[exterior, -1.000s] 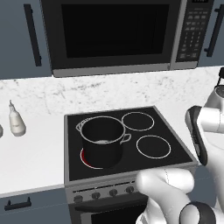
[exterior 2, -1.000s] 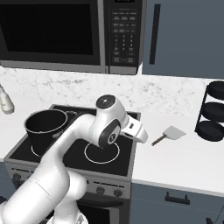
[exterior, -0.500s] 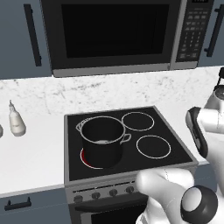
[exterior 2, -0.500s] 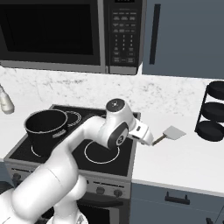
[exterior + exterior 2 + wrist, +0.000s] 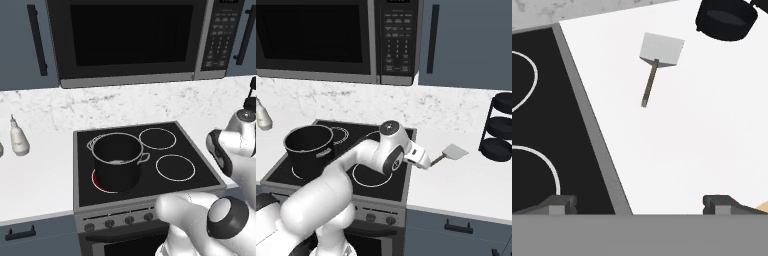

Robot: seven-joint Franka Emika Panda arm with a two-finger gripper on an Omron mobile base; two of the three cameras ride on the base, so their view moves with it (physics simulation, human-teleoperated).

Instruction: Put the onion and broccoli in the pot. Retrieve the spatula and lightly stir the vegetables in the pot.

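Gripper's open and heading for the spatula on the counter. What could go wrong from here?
The spatula lies flat on the white counter, with a thin handle; the open gripper may push it along instead of pinching it. The black tiered rack stands just beyond the blade, so an overshoot could bump it. Carrying it back, the blade might clip the pot rim.

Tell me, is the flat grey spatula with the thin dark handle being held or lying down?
Lying down. The flat grey spatula rests on the white counter, beyond the open gripper.
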